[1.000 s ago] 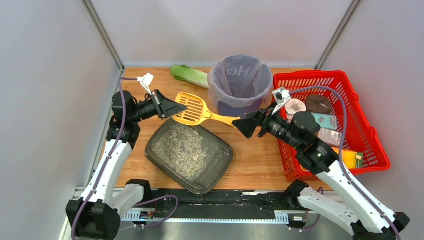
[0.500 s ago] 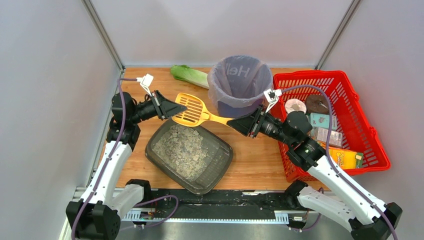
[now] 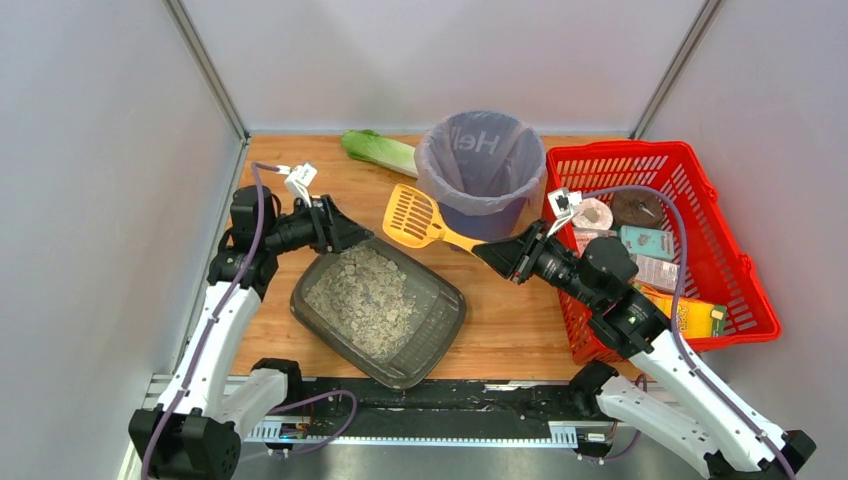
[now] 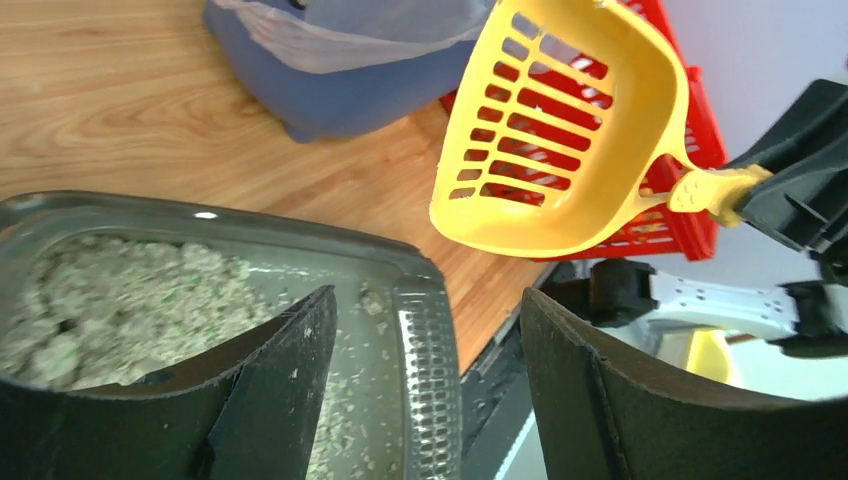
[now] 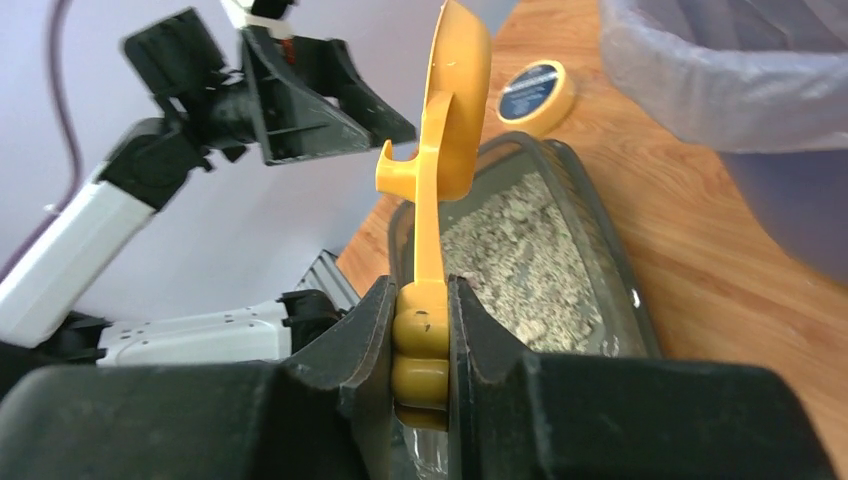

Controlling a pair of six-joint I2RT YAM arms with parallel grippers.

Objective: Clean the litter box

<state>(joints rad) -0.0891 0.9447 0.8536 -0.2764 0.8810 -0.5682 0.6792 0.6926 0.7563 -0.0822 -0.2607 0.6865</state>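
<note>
Sitting lower centre in the overhead view, the litter box [image 3: 447, 318] lies just below the purple bin [image 3: 490, 212]. Handover looks done: the left gripper [image 3: 352, 238] has let go, jaws apart over the tray's upper-left rim, while the right gripper [image 3: 492, 254] clamps the handle of the yellow scoop [image 3: 412, 215]. Bare tabletop [image 3: 510, 320] right of the tray leaves swinging room.

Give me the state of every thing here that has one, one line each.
litter box: level, uncovered, litter inside.
litter scoop: lifted, empty, gripped by its handle.
bin: upright, bag-lined, open.
red basket: upright, holding packaged goods.
left jaws: open, empty, over the litter box's end.
right jaws: shut on the litter scoop's handle.
</note>
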